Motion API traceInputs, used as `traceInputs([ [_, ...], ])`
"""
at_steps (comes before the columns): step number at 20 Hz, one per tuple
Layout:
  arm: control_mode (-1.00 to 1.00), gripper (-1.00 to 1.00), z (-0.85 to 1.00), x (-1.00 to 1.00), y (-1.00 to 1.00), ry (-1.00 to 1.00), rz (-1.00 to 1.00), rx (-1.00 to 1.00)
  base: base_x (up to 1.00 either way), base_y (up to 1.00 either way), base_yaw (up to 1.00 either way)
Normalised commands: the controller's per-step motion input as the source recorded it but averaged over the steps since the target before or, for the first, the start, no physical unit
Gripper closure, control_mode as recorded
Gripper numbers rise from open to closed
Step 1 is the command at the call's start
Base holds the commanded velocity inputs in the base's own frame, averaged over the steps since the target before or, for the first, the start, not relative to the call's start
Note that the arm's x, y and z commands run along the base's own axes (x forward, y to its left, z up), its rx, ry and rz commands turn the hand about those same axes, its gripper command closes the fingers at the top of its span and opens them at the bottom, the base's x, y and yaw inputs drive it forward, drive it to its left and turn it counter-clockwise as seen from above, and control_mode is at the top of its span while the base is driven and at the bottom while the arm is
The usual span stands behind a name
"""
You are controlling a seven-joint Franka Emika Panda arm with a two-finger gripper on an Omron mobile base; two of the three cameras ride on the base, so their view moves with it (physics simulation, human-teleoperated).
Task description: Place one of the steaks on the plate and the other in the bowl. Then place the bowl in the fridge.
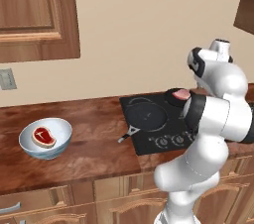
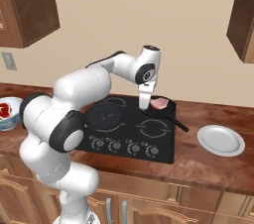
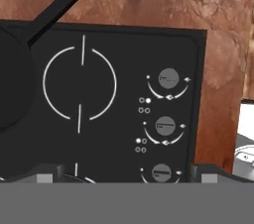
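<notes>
One steak [image 1: 43, 136] lies in the white-and-blue bowl [image 1: 60, 141] on the counter far left of the cooktop; the bowl [image 2: 11, 119] also shows at the left edge of the right base view. The other steak [image 2: 159, 103] rests in a black frying pan [image 2: 168, 111] on the back right burner. My gripper [image 2: 145, 101] hangs open just left of that steak, above the cooktop, holding nothing. In the hand view the gripper [image 3: 127, 176] points down at the front right burner and the knobs. The white plate [image 2: 221, 140] sits on the counter right of the cooktop. The fridge is out of view.
A second black pan [image 2: 104, 115] covers the front left burner, its handle [image 1: 125, 136] pointing to the front left. The steak pan's handle [image 2: 179, 125] juts toward the plate. Wooden wall cabinets [image 1: 34, 15] hang above the brown counter [image 1: 94, 153].
</notes>
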Motion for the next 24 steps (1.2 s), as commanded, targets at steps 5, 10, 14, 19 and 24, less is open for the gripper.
traceInputs([
  [5, -1.0, -1.0, -0.31, 0.15, -0.07, -0.14, 0.08, 0.0, 0.0, 0.0, 0.0],
  [10, -1.0, -1.0, -0.11, 0.36, 0.0, -0.01, 0.05, 0.0, 0.0, 0.0, 0.0],
  [14, -1.0, -1.0, -0.01, 0.4, -0.1, 0.07, 0.08, 0.01, 0.0, 0.0, 0.0],
  [19, -1.0, -1.0, -0.19, 0.26, -0.2, 0.04, 0.05, 0.0, 0.0, 0.0, 0.0],
  [24, -1.0, -1.0, -0.23, 0.31, -0.14, 0.0, 0.05, 0.0, 0.0, 0.0, 0.0],
])
